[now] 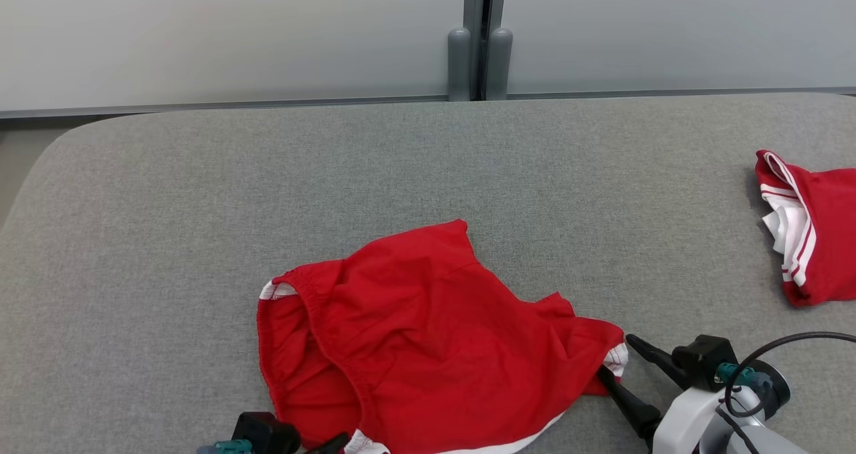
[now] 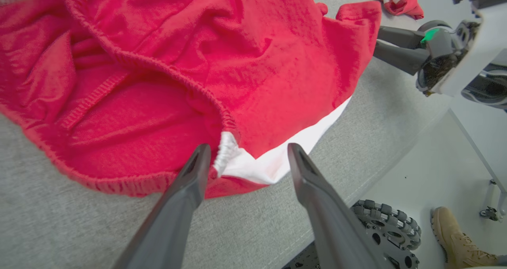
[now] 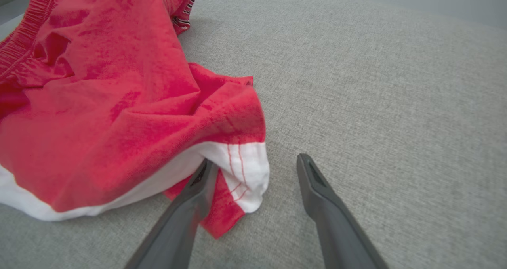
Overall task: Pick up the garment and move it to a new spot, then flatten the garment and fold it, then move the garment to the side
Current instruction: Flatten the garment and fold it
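Note:
The garment point(image 1: 428, 333) is a pair of red shorts with white trim, lying rumpled on the grey padded table point(image 1: 468, 160) near its front edge. My left gripper point(image 2: 248, 150) is open at the garment's point(image 2: 237, 43) near edge, its fingers astride the white corner by the elastic waistband. It shows dark at the bottom of the head view point(image 1: 301, 440). My right gripper point(image 1: 614, 355) is open at the garment's right corner. In the right wrist view point(image 3: 256, 161) one finger lies at the white hem of the garment point(image 3: 119, 102) and the other is over bare table.
A second red garment point(image 1: 812, 233) with white stripes lies at the table's right edge. A grey wall with a post point(image 1: 481, 59) runs behind the table. Below the table's front edge are a robot wheel point(image 2: 388, 229) and a person's tan boot point(image 2: 455, 237) on the floor.

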Controlling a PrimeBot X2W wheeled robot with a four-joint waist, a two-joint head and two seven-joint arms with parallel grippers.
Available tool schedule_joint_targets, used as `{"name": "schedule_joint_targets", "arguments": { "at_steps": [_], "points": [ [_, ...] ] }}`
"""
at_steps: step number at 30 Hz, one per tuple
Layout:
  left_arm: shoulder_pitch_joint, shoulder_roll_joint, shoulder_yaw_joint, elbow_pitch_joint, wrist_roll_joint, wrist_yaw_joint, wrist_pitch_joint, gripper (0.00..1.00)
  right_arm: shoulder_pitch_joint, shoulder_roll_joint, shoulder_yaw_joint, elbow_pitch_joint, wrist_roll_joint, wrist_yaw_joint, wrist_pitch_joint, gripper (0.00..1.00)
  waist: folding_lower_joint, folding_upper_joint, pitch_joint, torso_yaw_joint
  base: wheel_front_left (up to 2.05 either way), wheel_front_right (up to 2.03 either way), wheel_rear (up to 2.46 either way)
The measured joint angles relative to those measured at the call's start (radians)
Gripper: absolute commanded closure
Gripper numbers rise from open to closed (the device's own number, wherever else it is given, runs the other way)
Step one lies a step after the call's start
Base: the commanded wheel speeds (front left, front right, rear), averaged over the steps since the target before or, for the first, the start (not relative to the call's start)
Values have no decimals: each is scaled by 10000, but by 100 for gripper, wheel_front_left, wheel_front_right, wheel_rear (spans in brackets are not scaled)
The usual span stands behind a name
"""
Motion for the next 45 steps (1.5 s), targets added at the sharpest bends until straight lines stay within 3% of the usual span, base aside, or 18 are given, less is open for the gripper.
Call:
{"name": "schedule_joint_targets", "arguments": {
  "at_steps": [7, 8, 9, 10, 11, 12, 16, 20, 28, 33, 38, 41, 45],
  "points": [
    [-131, -29, -107, 550, -19, 0, -13, 0, -17, -58, 130, -245, 19, 0, 2, 1, 0, 0, 103, -52, 0, 0, 0],
    [-188, -48, -138, 621, -13, 0, -52, 8, -32, -65, 192, -314, 31, 0, 0, 35, 0, -1, 119, -58, 0, 0, 0],
    [-227, -77, -155, 704, 0, 0, -115, 8, -55, -73, 286, -391, 73, 0, 0, 35, 0, -1, 141, -61, 0, 0, 0],
    [-273, -84, -226, 792, 58, 0, -157, 24, -84, -79, 372, -453, 138, 0, 2, 68, 0, 0, 170, -67, 0, 0, 0],
    [-331, -82, -280, 897, 148, 0, -253, 55, -104, -96, 431, -506, 176, 0, 2, 95, 0, -1, 192, -74, 0, 0, 0],
    [-411, -88, -316, 1009, 148, 0, -326, 100, -113, -142, 470, -616, 211, 0, 2, 100, 0, -1, 205, -85, 0, 0, 0],
    [-522, -128, -416, 1273, -59, 0, -700, 100, -69, -382, 81, -1154, 619, 0, 2, 100, 0, -1, 115, -140, 0, 0, 0],
    [-492, -81, -92, 744, -880, 2, -1419, 100, 616, -616, -811, -2303, 2128, 0, 4, 100, 0, 0, -131, -207, 0, 0, 0],
    [-536, 692, 600, -2182, -2242, 0, -2178, 100, 1543, -2489, -2288, -5241, 4916, 0, 21, 100, 0, 0, -575, -514, 0, 0, 0],
    [-1143, 1095, 1039, -3478, -2541, 0, -2077, 100, 1525, -3593, -2520, -7310, 6142, -2, 922, 100, 0, 0, -549, -869, 0, 0, 0],
    [-2143, 1101, 1515, -3939, -2821, 65, -1996, 100, 1014, -4738, -2828, -9070, 7346, -2, 2165, 100, 0, -1, -172, -1173, 0, 0, 0],
    [-3110, 984, 1772, -3745, -2945, 117, -1904, 100, 408, -5250, -3181, -9467, 7747, -2, 2765, 100, 0, 0, 243, -1313, 0, 0, 0],
    [-5212, 1005, 1889, -2924, -3057, 98, -1396, 100, -1091, -5361, -3524, -9231, 7731, -2, 3448, 100, -1, -1, 1044, -1449, 0, 0, 0]
  ]
}}
